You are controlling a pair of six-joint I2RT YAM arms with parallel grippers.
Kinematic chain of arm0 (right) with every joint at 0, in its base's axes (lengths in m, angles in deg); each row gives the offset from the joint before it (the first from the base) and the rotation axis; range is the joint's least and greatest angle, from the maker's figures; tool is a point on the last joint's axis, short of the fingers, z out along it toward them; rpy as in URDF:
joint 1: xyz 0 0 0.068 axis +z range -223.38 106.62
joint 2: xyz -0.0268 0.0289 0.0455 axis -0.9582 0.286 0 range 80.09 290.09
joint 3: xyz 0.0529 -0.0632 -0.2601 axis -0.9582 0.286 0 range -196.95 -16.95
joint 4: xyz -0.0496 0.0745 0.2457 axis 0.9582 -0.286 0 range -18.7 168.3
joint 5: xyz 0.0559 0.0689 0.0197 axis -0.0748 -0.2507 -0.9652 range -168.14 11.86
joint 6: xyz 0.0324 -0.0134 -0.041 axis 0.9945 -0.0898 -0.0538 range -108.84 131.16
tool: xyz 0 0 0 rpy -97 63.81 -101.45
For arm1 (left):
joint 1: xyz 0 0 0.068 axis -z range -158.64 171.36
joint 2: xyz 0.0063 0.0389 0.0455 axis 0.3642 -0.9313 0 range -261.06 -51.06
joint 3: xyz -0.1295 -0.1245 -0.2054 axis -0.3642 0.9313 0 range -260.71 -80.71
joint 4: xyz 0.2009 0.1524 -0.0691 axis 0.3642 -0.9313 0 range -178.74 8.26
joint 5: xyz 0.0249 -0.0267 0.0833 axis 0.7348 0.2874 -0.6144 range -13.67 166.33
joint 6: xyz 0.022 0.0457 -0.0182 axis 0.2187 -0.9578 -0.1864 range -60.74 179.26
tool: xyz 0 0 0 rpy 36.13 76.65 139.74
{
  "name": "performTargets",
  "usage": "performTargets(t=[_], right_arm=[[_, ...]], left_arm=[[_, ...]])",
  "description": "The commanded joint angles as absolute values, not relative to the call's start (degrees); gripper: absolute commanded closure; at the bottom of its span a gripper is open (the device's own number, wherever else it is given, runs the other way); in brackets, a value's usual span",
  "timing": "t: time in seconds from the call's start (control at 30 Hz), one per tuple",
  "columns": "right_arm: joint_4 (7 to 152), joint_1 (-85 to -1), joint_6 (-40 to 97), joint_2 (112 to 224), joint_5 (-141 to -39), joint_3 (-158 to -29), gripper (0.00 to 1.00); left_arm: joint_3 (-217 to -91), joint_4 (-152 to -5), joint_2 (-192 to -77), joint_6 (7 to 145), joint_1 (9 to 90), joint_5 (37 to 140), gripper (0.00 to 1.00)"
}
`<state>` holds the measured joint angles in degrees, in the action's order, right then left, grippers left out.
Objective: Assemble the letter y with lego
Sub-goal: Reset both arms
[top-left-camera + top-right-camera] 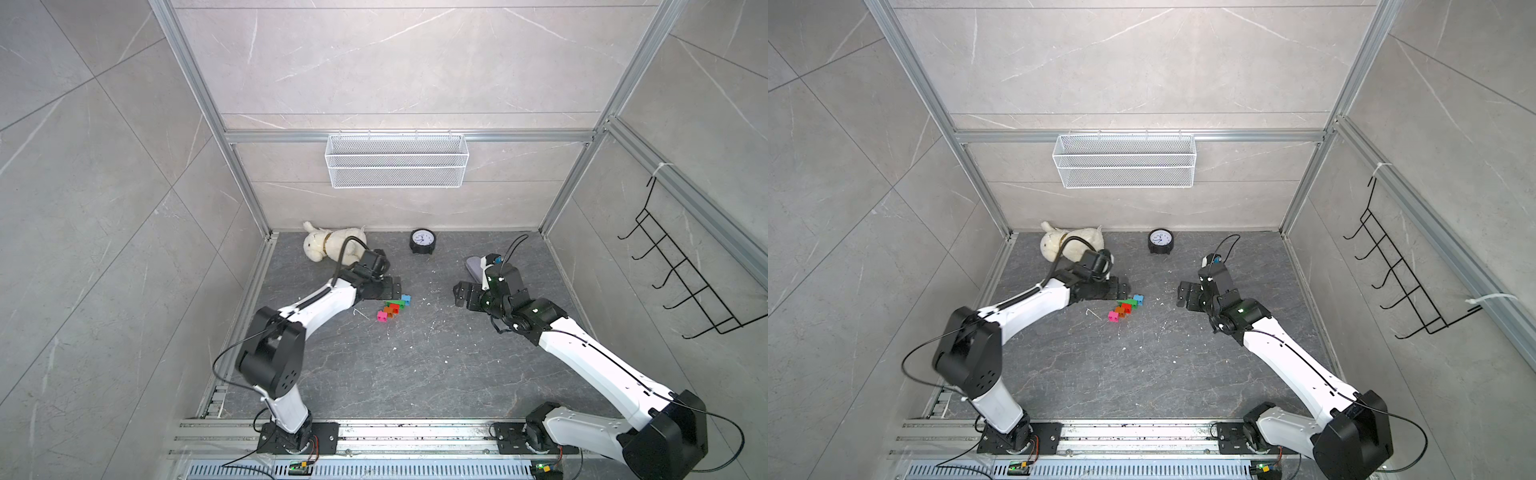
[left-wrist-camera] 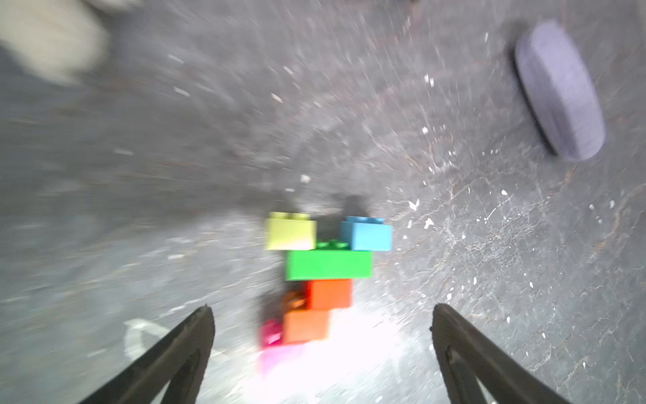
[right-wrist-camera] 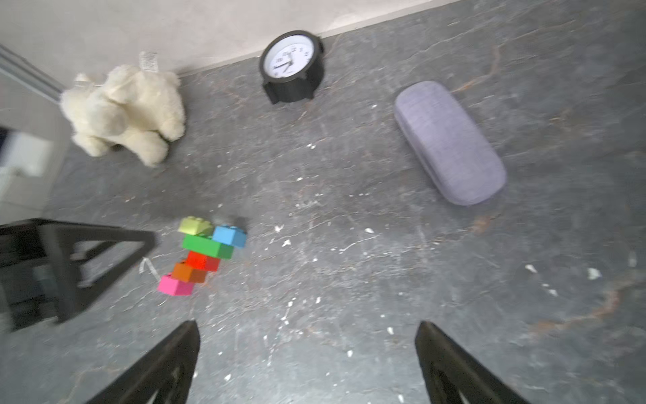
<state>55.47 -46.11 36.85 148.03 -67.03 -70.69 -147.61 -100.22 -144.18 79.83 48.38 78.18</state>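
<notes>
Left gripper spread wide | right gripper spread wide | letter y lying loose

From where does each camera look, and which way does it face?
Top views: high behind the robot, looking down at the table; left arm, right arm, left hand, right hand show.
Left wrist: on the left arm, looking down at the letter y; its open fingers show.
Right wrist: on the right arm, facing the clock; its open fingers and the left hand show.
Shared: all views show the letter y.
</notes>
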Motion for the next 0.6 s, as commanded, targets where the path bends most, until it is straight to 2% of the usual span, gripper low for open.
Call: performTargets(t=[0.0, 0.13, 0.23, 0.43, 0.57], right_arm=[[60.45, -47.47, 27.31, 146.67, -56.28, -65.3, 0.01], [68.72, -50.39, 22.17, 145.28, -50.68, -58.55, 0.0], [78.18, -53.45, 19.17, 145.07, -50.6, -52.45, 0.0], [96.64, -58.1, 15.84, 150.56, -55.88, -42.9, 0.0], [114.16, -60.63, 13.47, 154.18, -60.56, -37.73, 0.0]], left_arm=[[-140.53, -95.07, -137.37, 68.74, 40.78, 78.88, 0.0], [-130.78, -88.47, -132.0, 64.55, 28.04, 80.22, 0.0], [-122.44, -78.92, -130.04, 59.7, 22.75, 78.64, 0.0], [-110.23, -56.55, -131.49, 58.6, 18.55, 78.66, 0.0], [-100.26, -33.02, -136.24, 57.28, 18.55, 78.92, 0.0]])
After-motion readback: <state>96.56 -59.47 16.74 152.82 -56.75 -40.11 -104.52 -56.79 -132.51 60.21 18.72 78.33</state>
